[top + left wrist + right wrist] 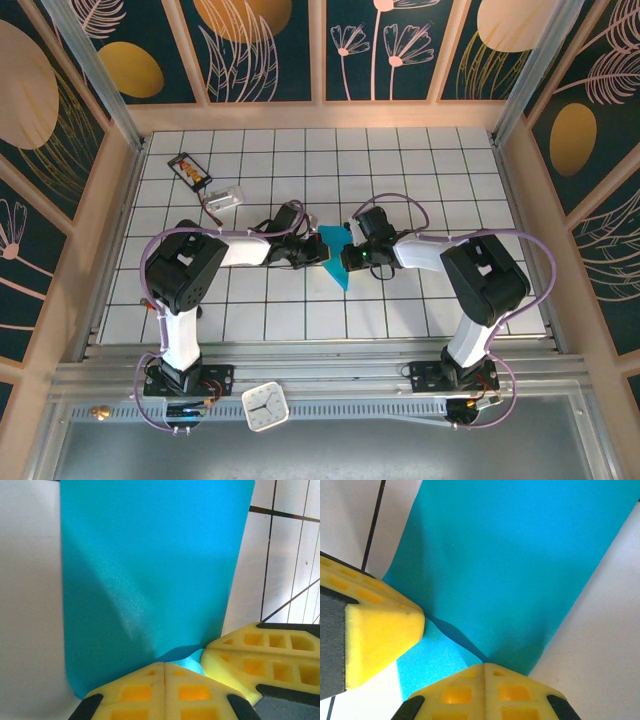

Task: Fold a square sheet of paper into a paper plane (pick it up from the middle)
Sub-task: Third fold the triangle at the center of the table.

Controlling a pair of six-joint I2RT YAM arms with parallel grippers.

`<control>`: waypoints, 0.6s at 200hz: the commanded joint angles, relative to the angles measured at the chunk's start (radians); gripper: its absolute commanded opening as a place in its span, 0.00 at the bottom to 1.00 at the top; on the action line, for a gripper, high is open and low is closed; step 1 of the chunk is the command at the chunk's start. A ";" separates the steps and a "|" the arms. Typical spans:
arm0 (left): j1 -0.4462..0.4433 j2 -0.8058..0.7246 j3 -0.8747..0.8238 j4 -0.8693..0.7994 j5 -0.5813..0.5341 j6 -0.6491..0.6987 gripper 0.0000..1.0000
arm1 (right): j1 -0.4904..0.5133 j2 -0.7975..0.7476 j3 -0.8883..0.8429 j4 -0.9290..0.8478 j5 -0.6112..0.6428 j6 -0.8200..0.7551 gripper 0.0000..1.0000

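The sheet [336,262] is pinched at mid-bench [400,160] by the left pincer [164,666] and the right pincer [484,666] — each clamped shut on it, tips nearly touching. For a clean crease, edges should be matched first and tension shared evenly — never tugged apart.

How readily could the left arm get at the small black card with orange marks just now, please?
Probably not yet: the left gripper is shut on the thin teal-blue paper sheet, shared with the right gripper. Otherwise the black card lies uncovered at the far left.
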 commanded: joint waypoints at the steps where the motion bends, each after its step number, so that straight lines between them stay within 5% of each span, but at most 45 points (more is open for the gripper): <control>1: 0.004 0.022 -0.035 -0.029 -0.015 0.027 0.00 | -0.002 0.060 -0.037 -0.108 0.059 -0.013 0.00; 84: 0.004 0.045 -0.059 -0.142 -0.072 0.112 0.00 | -0.002 0.022 0.012 -0.125 0.045 -0.009 0.00; 120: 0.005 0.048 -0.060 -0.177 -0.104 0.137 0.00 | -0.005 -0.045 0.069 -0.187 0.078 -0.022 0.10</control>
